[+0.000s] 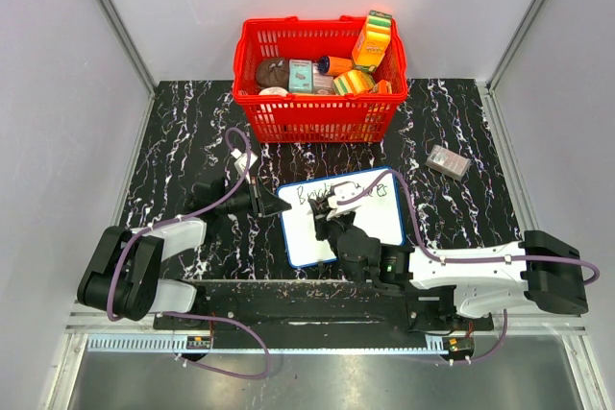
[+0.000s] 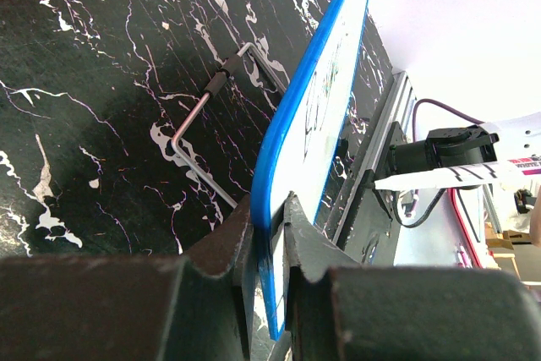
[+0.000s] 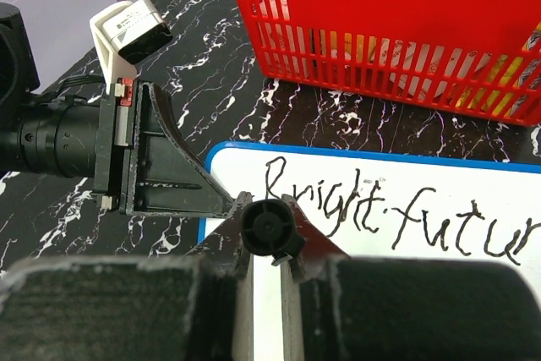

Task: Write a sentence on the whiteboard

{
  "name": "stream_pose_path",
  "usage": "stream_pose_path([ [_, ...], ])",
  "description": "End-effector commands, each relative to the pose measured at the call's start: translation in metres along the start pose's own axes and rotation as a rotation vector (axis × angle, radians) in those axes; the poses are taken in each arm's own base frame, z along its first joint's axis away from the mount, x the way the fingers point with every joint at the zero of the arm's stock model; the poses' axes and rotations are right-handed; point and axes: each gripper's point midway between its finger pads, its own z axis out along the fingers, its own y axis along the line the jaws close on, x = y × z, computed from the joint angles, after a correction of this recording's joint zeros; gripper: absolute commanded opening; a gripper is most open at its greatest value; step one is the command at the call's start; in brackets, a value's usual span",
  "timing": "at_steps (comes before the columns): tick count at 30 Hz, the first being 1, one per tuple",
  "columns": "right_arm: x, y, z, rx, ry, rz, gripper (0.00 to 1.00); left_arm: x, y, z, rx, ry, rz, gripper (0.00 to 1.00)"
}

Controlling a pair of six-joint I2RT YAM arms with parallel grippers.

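Two grips | left fingers (image 2: pixel 226 247) clamp whiteboard (image 2: pixel 297 99) rim | right fingers (image 3: pixel 314 247) clamp marker (image 3: pixel 269 227) | basket (image 1: pixel 317 117) near

On the whiteboard (image 3: pixel 473 182), the sentence (image 3: pixel 338 207) in black handwriting reads "Bright futur" in the right wrist view, cut off by the frame edge, while labels on packages (image 1: pixel 372 37) in the red basket (image 1: pixel 317 117) are too small to read.

The table (image 1: pixel 183 132) has a black top with thin white veins, like marble. Plain pale grey walls (image 1: pixel 48 141) close the left, right and upper sides of the frame, joined by slim aluminium posts (image 1: pixel 113 18). The light is soft and even.
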Motion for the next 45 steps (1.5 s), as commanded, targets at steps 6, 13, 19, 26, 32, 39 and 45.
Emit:
stream_pose_path([
  [6,-0.007,0.001,-0.002,-0.008,-0.045,0.060,0.00,-0.003,0.029,0.001,-0.116,-0.029,0.069,0.00],
  [13,0.003,0.004,0.003,0.006,-0.033,0.044,0.00,-0.003,0.029,0.001,-0.116,-0.029,0.071,0.00],
  [19,0.011,0.003,0.007,0.048,-0.024,0.023,0.00,-0.004,0.028,0.001,-0.112,-0.028,0.072,0.00],
  [26,0.012,0.001,0.008,0.066,-0.022,0.024,0.00,-0.003,0.029,0.002,-0.112,-0.025,0.070,0.00],
  [32,0.020,0.009,0.010,0.037,0.001,0.013,0.00,-0.003,0.029,0.002,-0.111,-0.025,0.073,0.00],
  [39,0.023,0.012,0.010,0.019,0.013,0.003,0.00,-0.004,0.028,0.002,-0.110,-0.025,0.071,0.00],
  [45,0.025,0.015,0.010,-0.001,0.025,-0.003,0.00,-0.003,0.029,0.002,-0.111,-0.023,0.069,0.00],
])
